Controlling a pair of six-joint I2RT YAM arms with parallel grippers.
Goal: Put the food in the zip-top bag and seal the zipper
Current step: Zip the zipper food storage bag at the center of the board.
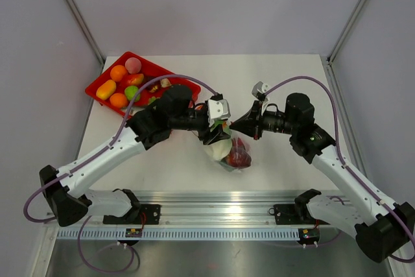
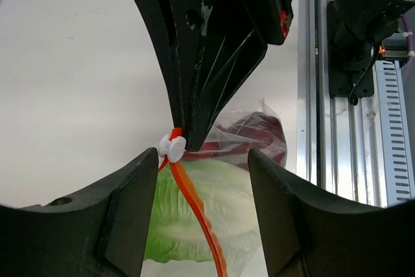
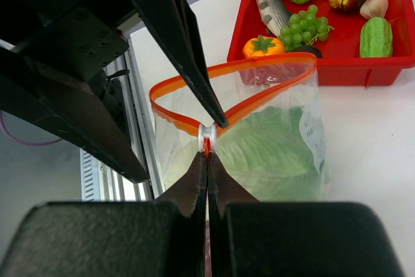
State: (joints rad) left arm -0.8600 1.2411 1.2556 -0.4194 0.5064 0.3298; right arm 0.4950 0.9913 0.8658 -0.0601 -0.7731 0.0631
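The clear zip-top bag [image 1: 233,152] hangs over mid-table with a green-white cabbage [image 3: 272,154] and a dark red piece of food [image 2: 259,135] inside. Its orange zipper [image 3: 259,72] gapes in a loop, with the white slider [image 3: 209,135] at one end. My right gripper [image 3: 207,155] is shut on the zipper strip right at the slider. My left gripper [image 2: 202,170] is open, a finger on each side of the orange strip and touching nothing. Both grippers meet over the bag's mouth in the top view.
A red tray [image 1: 97,89] at the back left holds several more toy foods, among them oranges, grapes [image 3: 305,24] and a fish. The aluminium rail [image 1: 214,199] runs along the near table edge. Grey walls enclose the table.
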